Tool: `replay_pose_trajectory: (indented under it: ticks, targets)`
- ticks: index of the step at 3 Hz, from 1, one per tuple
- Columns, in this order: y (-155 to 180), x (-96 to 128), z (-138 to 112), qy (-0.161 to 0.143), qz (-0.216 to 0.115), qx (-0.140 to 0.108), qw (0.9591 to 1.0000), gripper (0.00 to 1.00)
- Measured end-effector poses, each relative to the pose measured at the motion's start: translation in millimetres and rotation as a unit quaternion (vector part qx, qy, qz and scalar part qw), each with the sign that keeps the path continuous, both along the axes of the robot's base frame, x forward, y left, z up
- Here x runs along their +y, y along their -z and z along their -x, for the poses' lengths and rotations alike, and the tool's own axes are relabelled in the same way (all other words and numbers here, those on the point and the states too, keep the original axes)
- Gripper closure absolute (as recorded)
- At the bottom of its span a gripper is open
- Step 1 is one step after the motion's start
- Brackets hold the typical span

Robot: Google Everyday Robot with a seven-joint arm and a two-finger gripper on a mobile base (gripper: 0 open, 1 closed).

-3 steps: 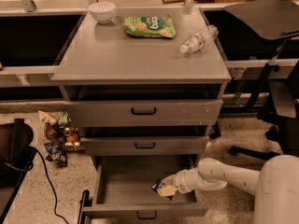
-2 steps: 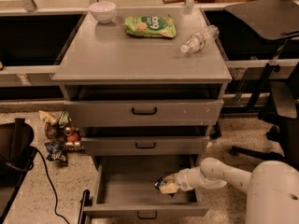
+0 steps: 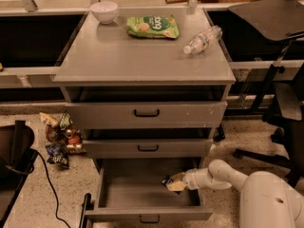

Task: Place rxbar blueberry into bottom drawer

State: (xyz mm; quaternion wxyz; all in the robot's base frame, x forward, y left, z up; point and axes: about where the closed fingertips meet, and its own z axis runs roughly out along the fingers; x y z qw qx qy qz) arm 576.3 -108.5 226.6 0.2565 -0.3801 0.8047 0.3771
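The bottom drawer (image 3: pixel 118 215) of the grey cabinet is pulled out, and its black handle shows at the front. My gripper (image 3: pixel 174 182) reaches into the drawer from the right, near its right wall. It is opening around the rxbar blueberry (image 3: pixel 166 179), a small dark wrapper that sticks out to the left of the yellowish fingers, just above the drawer floor. My white arm (image 3: pixel 228 175) runs off to the lower right.
The top drawer (image 3: pixel 146 114) and the middle drawer (image 3: pixel 147 147) stand slightly open. On the cabinet top lie a green snack bag (image 3: pixel 153 26), a plastic bottle (image 3: pixel 203 39) and a white bowl (image 3: pixel 104 11). Wrappers (image 3: pixel 59 139) litter the floor at the left. An office chair (image 3: pixel 285 103) stands at the right.
My gripper, with the bar in it, has shifted down and to the right inside the bottom drawer. The drawers have not moved.
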Motion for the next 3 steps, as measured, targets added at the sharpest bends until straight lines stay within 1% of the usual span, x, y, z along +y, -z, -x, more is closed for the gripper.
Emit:
replay_pose_trajectory:
  ticks: [2,3]
  targets:
    - [6.2,-13.9,-11.7,0.018,-0.009,-0.002,0.9998,0.34]
    - [5.9,-14.8,-11.9,0.019,-0.01,-0.003,0.9998,0.11]
